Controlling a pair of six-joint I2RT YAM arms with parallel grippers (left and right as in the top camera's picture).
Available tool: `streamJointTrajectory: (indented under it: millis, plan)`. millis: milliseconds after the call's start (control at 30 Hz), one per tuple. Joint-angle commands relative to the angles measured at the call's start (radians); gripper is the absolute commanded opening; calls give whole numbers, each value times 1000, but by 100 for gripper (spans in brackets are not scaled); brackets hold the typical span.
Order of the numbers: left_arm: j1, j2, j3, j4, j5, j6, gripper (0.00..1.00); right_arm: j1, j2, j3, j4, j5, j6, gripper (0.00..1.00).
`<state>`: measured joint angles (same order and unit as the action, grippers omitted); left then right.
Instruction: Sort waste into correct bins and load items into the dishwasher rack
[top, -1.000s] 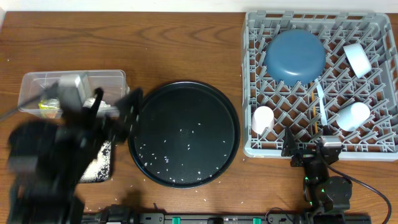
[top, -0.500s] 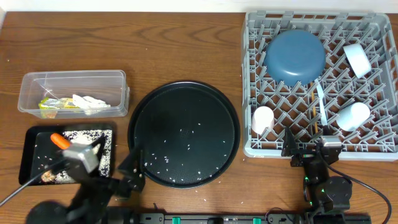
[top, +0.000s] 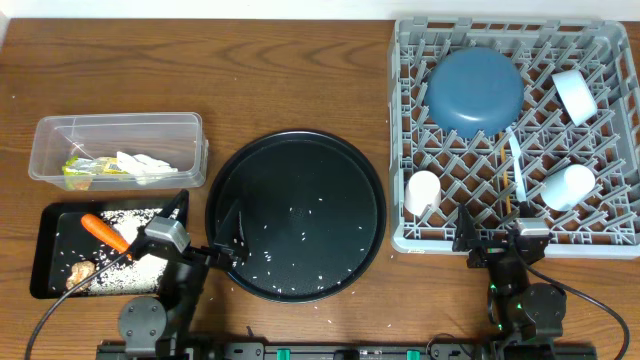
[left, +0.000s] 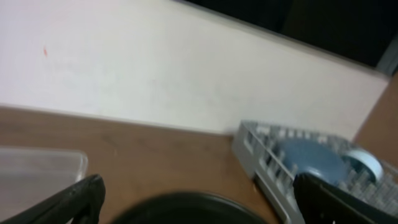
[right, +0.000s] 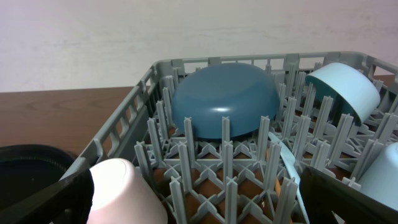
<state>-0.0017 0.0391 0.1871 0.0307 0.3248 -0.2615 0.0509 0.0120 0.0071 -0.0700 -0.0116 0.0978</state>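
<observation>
In grey rack (top: 430, 238), domed blue dish (top: 475, 92)

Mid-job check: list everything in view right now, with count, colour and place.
rack: 1, grey, table's right side
bowl: 1, dark blue, upside down in rack
pink cup: 1, rack's near-left corner
blue cups: 2, light blue, rack's right side
spoon: 1, pale, in rack
chopstick: 1, wooden, beside spoon
round tray: 1, black, centre
rice: loose white grains, on both trays
tub: 1, clear, far left
wrapper: 1, yellow-green, in tub
tissue: white, in tub
flat tray: 1, black, near left
carrot: 1, orange, flat tray
lump: 1, brown, flat tray
table: brown wood
left gripper: open, empty
right gripper: open, empty
</observation>
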Motion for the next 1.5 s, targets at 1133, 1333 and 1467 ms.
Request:
streamJointTrajectory:
  millis: [1133, 1333, 1467]
  plan:
    - [-83, -35, -183, -97, -266, 385, 98, 13, -6, -2, -4, -4, -9, 99]
    - [-83, -35, -183, -97, -266, 385, 98, 13, -6, -2, -4, -4, -9, 99]
    - [-83, -35, -183, -98, -266, 385, 98, 13, -6, -2, -4, -4, -9, 99]
